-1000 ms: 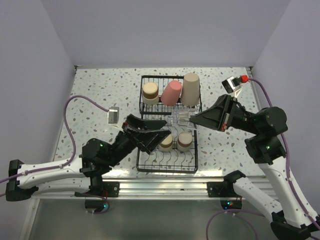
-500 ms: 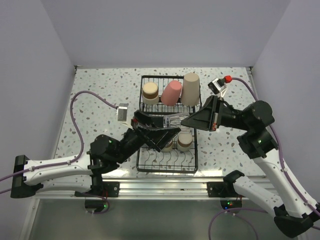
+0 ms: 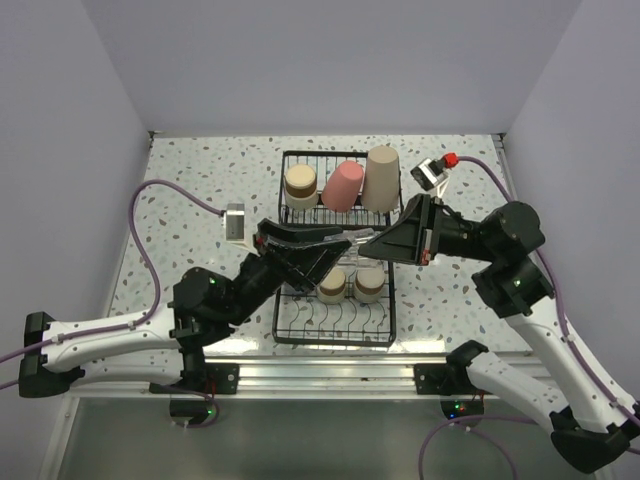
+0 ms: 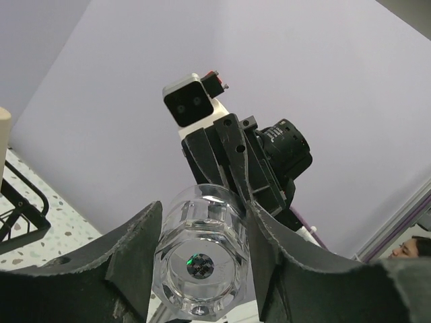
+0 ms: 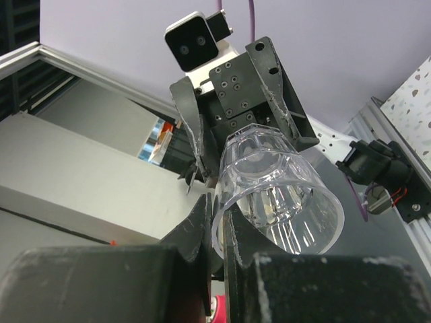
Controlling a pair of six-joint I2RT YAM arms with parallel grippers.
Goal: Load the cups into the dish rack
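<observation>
A small clear glass cup (image 3: 352,240) hangs on its side in the air above the black wire dish rack (image 3: 283,335), between both grippers. My right gripper (image 5: 219,210) is shut on the rim of the glass cup (image 5: 283,192). My left gripper (image 4: 203,217) has its fingers against both sides of the base of the glass cup (image 4: 201,252). In the rack's raised basket stand a tan cup (image 3: 300,183), a pink cup (image 3: 342,185) and a tall beige cup (image 3: 381,177). Two short tan cups (image 3: 333,283) (image 3: 370,281) sit in the lower section.
The two arms meet nose to nose over the rack's middle. A purple cable (image 3: 165,192) loops over the speckled table (image 3: 190,170) at the left. Walls close in the left, back and right. A metal rail (image 3: 330,372) runs along the near edge.
My left gripper has moved up and right to the glass and partly closed around its base. The right gripper has shifted left with the glass, still pinching its rim.
</observation>
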